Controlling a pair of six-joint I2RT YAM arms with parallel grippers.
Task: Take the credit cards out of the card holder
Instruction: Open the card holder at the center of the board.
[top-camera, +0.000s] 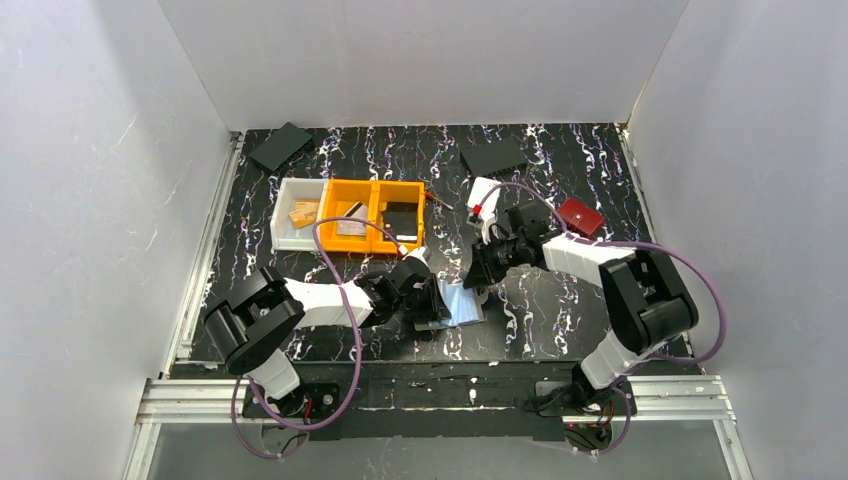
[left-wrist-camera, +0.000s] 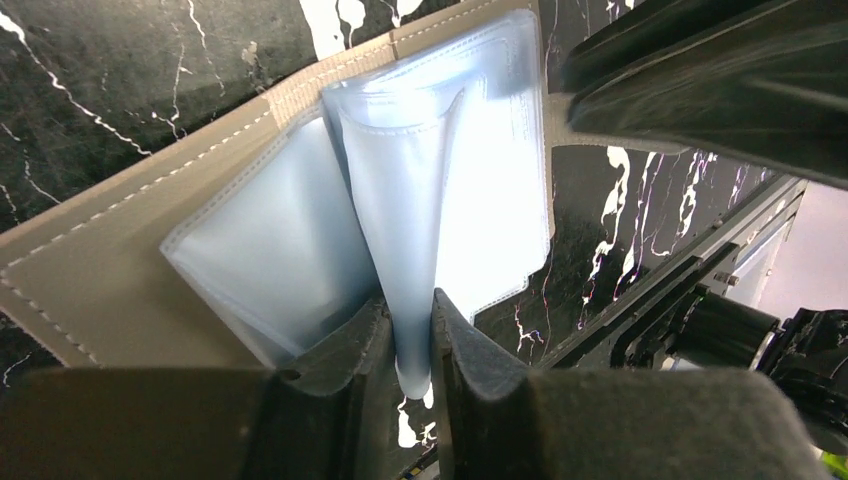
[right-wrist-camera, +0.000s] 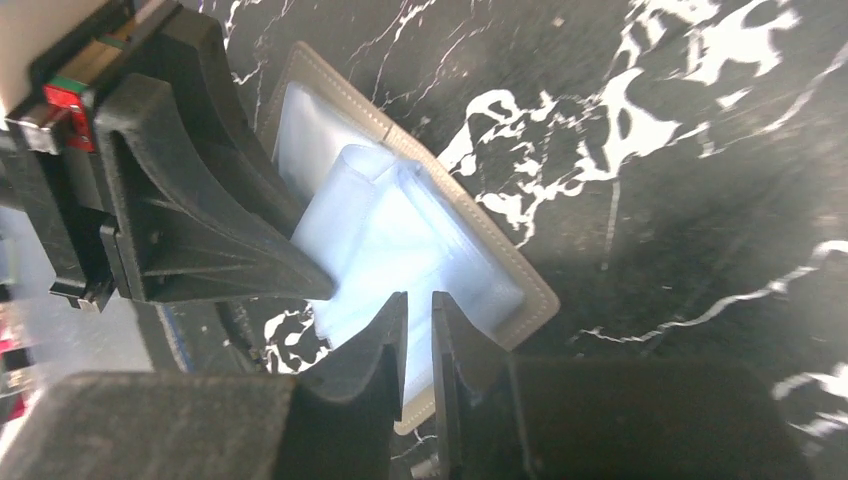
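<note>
From above, the grey-taupe stitched folding card holder (top-camera: 465, 304) is mostly covered by the left gripper (top-camera: 437, 306) and right gripper (top-camera: 476, 280) — only a pale blue patch shows. In the left wrist view its pale blue plastic sleeve (left-wrist-camera: 410, 200) vanishes at 6 o'clock between the fingers (left-wrist-camera: 345, 360) — whether credit cards lie inside cannot be told.

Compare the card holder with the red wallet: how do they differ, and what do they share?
The card holder is grey-taupe with pale blue sleeves; the red wallet is plain red. The card holder lies spread open; the red wallet looks closed. The left claw pinches a sleeve of the card holder; no claw grips the red wallet. Both lie on the black marbled table.
</note>
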